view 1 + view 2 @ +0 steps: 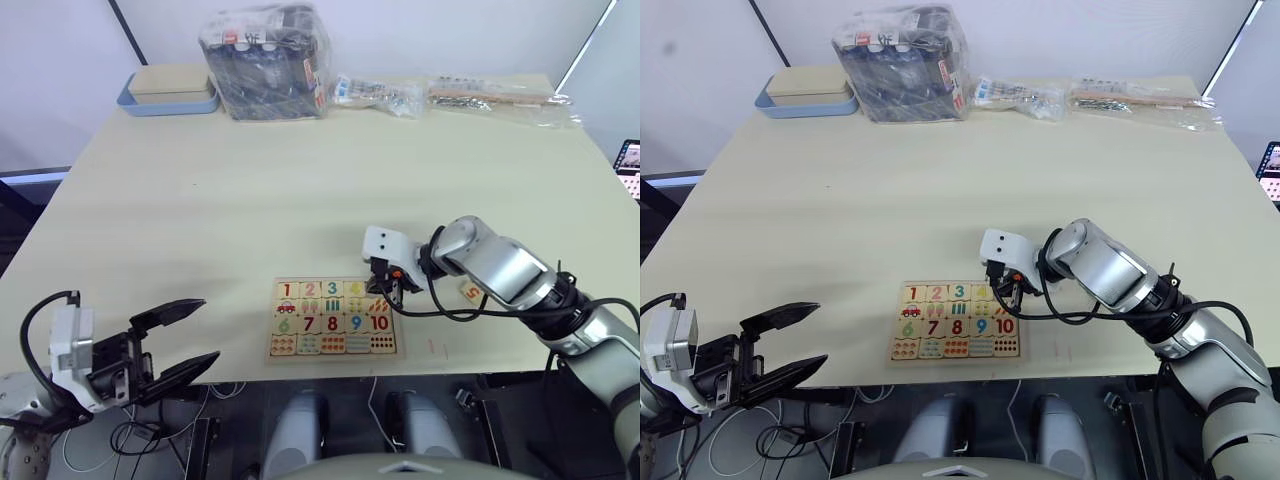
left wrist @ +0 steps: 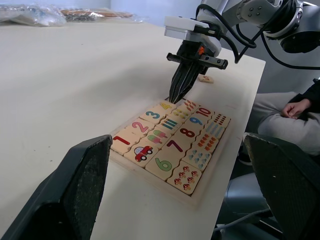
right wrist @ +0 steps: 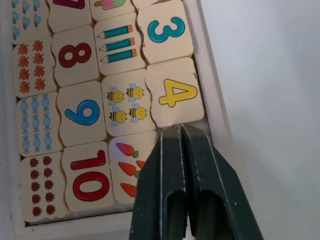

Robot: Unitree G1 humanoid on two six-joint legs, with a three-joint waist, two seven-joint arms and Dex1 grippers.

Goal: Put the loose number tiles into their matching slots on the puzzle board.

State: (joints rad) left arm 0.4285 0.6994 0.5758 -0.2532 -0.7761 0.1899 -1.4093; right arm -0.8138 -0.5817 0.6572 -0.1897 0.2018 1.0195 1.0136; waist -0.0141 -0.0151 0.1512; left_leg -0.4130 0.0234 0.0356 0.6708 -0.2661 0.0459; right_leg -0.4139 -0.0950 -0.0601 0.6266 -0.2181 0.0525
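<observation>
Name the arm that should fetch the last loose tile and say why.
Right. The 5 tile lies on the table just beside the right arm, and the right pincer hangs shut over the puzzle board by the empty slot next to the 4. The left pincer is open, off the table's near edge.

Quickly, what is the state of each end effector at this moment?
Left end effector: open, holding nothing.
Right end effector: shut, holding nothing, tips over the puzzle board beside the 4 tile.
</observation>
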